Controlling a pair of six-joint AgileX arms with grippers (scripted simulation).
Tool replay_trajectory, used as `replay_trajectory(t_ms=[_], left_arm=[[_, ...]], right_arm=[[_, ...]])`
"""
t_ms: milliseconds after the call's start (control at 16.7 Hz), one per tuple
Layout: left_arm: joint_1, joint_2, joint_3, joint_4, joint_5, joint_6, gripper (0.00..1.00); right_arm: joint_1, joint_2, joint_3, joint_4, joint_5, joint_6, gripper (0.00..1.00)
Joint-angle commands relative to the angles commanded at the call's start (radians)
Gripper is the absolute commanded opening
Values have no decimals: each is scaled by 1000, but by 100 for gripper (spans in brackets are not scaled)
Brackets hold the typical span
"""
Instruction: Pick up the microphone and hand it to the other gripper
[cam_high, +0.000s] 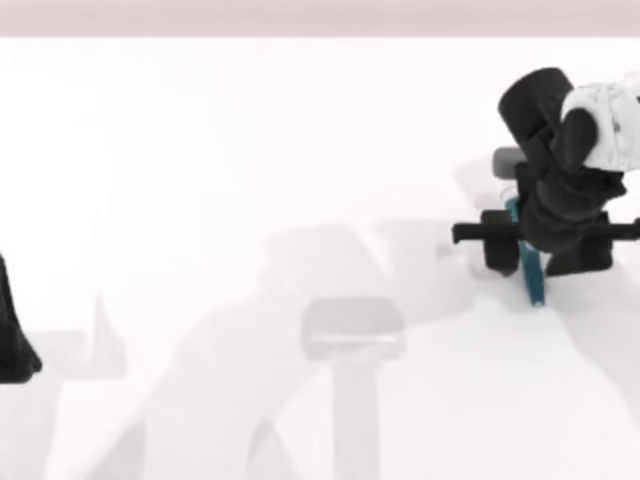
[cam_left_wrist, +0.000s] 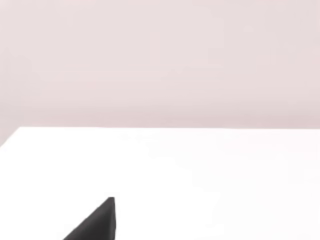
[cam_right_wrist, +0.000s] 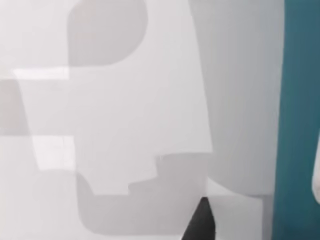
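Note:
The microphone lies on the table at the right, its teal handle (cam_high: 532, 278) pointing to the near edge and its grey head (cam_high: 507, 160) to the far side, partly hidden under the arm. My right gripper (cam_high: 538, 256) hangs over the handle, open, with a black finger on either side of it. In the right wrist view the handle (cam_right_wrist: 300, 120) fills one edge, and a single fingertip (cam_right_wrist: 202, 222) stands apart from it over the table. The other gripper, my left gripper (cam_high: 15, 345), is parked at the table's left edge, one fingertip (cam_left_wrist: 102, 220) showing.
The white table (cam_high: 250, 150) carries grey shadows of both arms across its middle and near side. A pale wall runs along the table's far edge (cam_left_wrist: 160, 127).

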Motion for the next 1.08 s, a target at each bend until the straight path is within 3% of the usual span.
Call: replay_trajectory(t_ms=[360, 420, 600, 840, 1080], left_arm=[[0, 0, 0, 0, 0, 0, 100], [0, 0, 0, 0, 0, 0, 100], [0, 0, 0, 0, 0, 0, 100], [0, 0, 0, 0, 0, 0, 100], [0, 0, 0, 0, 0, 0, 100]], right_arm=[[0, 0, 0, 0, 0, 0, 0], [1, -58, 24, -23, 19, -12, 0], [3, -63, 19, 9, 6, -20, 0], [3, -97, -24, 190, -61, -62, 0], [1, -159, -107, 505, -167, -128, 0]])
